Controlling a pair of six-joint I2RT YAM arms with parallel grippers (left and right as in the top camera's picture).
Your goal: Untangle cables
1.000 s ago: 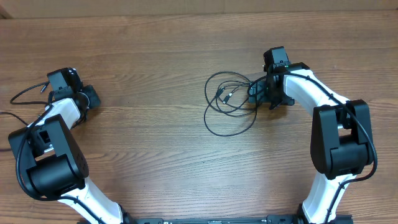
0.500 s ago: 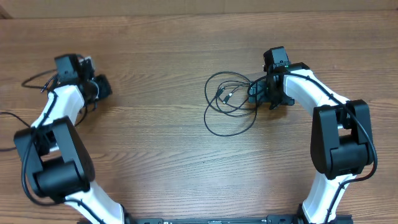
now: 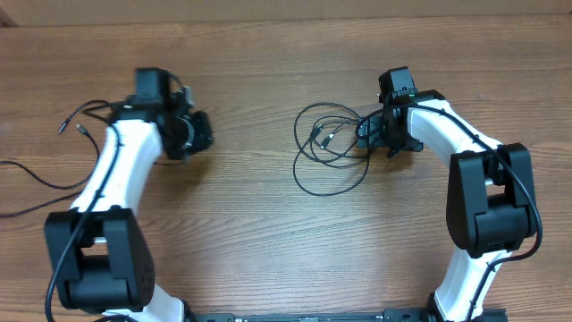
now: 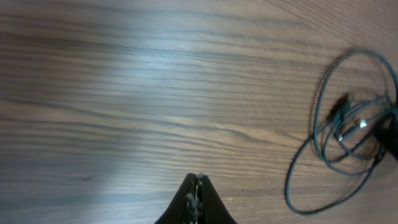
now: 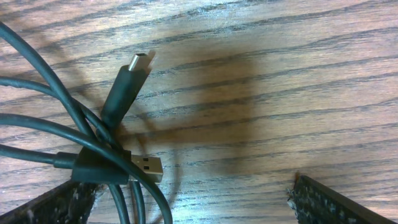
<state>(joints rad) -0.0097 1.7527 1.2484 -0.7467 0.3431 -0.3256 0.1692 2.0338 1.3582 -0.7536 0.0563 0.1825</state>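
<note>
Black cables (image 3: 329,152) lie looped on wooden table (image 3: 268,233), centre of overhead frame. My right end effector (image 3: 365,134) spread wide, straddling plug tips (image 5: 140,62), gripping nothing. My left end effector (image 4: 198,193) clenched, empty, frame-left of coil.

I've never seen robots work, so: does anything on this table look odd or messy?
Only the cables: a tangled coil sits at centre, plug ends crossed among its loops, and a separate cable lies far left. Nothing looks spilled or broken.
</note>
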